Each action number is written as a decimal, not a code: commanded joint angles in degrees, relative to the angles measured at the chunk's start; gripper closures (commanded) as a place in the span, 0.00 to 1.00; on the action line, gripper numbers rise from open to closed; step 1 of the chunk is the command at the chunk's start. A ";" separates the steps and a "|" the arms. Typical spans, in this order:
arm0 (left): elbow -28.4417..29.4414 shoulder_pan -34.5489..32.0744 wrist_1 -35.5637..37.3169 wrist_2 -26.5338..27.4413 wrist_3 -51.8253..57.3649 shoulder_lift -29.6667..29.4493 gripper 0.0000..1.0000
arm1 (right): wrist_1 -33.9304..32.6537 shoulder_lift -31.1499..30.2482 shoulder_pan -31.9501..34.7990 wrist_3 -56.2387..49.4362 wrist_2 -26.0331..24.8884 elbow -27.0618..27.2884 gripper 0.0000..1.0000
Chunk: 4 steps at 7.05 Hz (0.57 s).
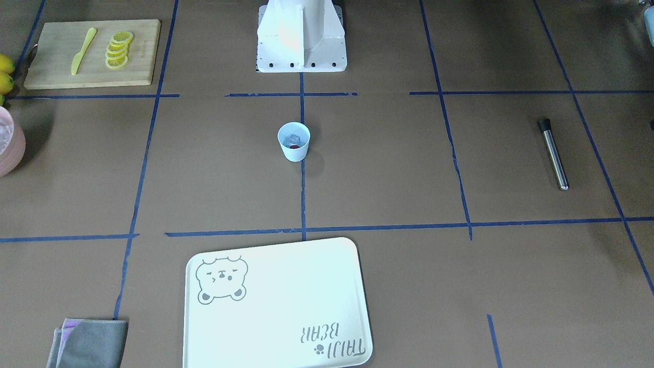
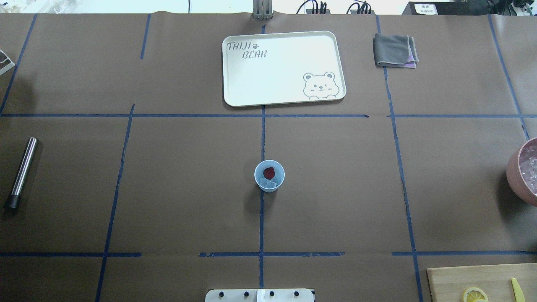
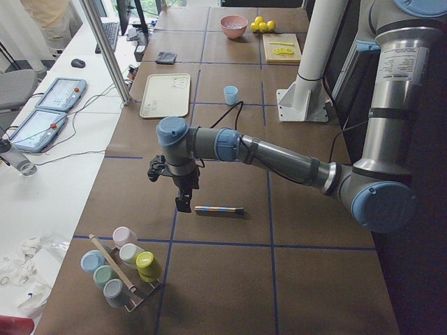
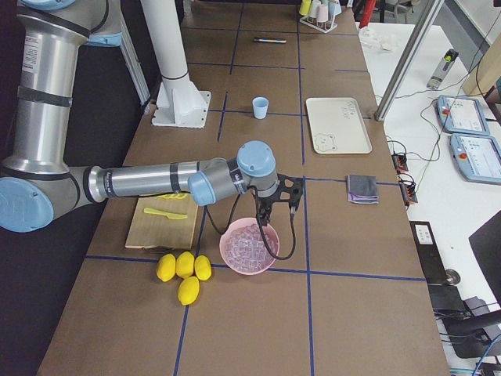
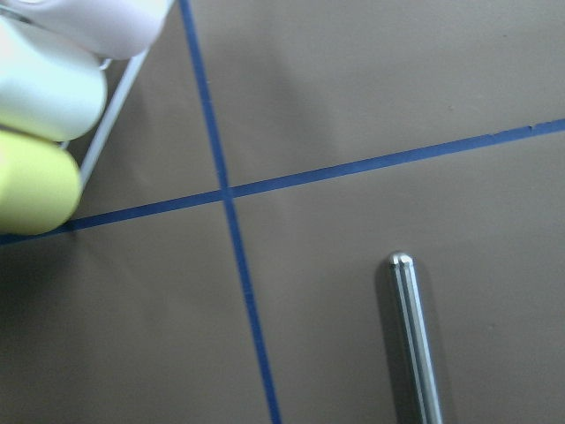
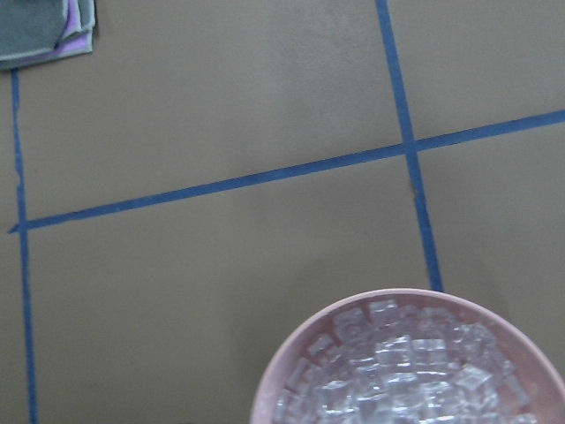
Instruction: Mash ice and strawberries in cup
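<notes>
The pale blue cup [image 2: 269, 176] stands upright at the table's centre, on the middle tape line; it also shows in the front view [image 1: 294, 141]. Inside it lie a clear ice chunk [image 2: 267, 183] and a red strawberry [image 2: 269, 172]. A steel muddler with a black end [image 2: 21, 173] lies far to the left. In the exterior left view my left gripper [image 3: 183, 203] hangs well above the table, beside the muddler's end [image 3: 219, 209]. In the exterior right view my right gripper [image 4: 265, 218] hovers over the pink bowl's far rim. Both are open.
A pink bowl [image 2: 514, 172] full of ice cubes stands at the right edge. A white bear tray [image 2: 285, 67] and a grey cloth [image 2: 394, 50] lie at the far side. A cutting board [image 1: 51, 56] holds lemon slices and a yellow knife. A rack of cups [image 3: 119, 269] stands at the left end.
</notes>
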 commanded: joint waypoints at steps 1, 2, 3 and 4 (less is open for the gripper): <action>-0.10 -1.51 2.92 -3.07 1.32 2.39 0.00 | -9.88 0.49 3.33 -19.23 -6.02 -2.19 0.00; 0.25 -3.00 4.14 -3.16 6.11 3.45 0.00 | -14.64 2.41 3.25 -21.49 -6.58 -2.02 0.00; 0.17 -4.14 6.24 -4.73 9.81 4.33 0.00 | -17.29 3.73 3.34 -21.42 -6.42 -1.58 0.00; -0.27 -5.11 5.74 -5.61 9.94 5.73 0.00 | -18.02 4.53 3.34 -21.42 -6.50 -1.84 0.00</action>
